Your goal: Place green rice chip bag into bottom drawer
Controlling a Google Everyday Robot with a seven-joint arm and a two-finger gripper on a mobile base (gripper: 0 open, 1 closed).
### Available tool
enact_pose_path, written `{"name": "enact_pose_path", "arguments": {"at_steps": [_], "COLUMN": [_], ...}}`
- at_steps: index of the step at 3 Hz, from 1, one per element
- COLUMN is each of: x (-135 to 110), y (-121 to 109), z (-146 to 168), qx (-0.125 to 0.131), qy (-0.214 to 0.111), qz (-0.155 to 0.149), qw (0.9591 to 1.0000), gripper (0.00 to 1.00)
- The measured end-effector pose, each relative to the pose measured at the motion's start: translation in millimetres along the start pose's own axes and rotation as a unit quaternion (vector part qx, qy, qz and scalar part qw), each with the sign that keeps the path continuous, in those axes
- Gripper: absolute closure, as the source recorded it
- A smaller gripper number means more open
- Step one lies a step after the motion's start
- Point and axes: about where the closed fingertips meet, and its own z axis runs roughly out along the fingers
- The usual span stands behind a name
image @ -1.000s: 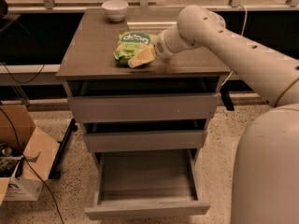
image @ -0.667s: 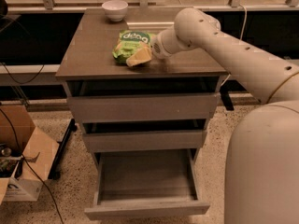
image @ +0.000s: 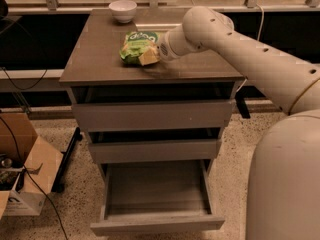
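The green rice chip bag (image: 134,48) is over the middle of the grey cabinet's top (image: 95,59), just above or on the surface. My gripper (image: 149,57) reaches in from the right and is closing on the bag's right edge, with one tan finger (image: 148,58) lying across it. The bottom drawer (image: 155,191) is pulled open below, and its shallow grey interior has nothing in it. The arm (image: 240,44) stretches from the right side across the cabinet top.
A white bowl (image: 122,10) stands at the back of the cabinet top. The two upper drawers (image: 152,115) stand slightly ajar. A cardboard box (image: 25,169) and cables lie on the floor at left. My white base (image: 285,184) stands at right.
The gripper and the bag have shifted together a little to the left over the cabinet top. The drawers have not moved.
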Motion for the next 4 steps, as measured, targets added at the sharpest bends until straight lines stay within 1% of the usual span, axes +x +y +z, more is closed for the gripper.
{"name": "enact_pose_path", "arguments": {"at_steps": [1,2,3,4], "x": [0.8,23.6,53.6,78.4], "y": [10.8,28.4,59.7,111.6], "z": [-19.1,-48.5,-95.5,-142.1], "qx": [0.006,0.007,0.007,-0.004], "qy": [-0.004,0.010,0.014,-0.001], "qz": [0.003,0.019,0.048,0.054], "qw": [1.0000,0.9997,0.9987,0.9985], "gripper": [0.94,1.00,1.00,1.00]}}
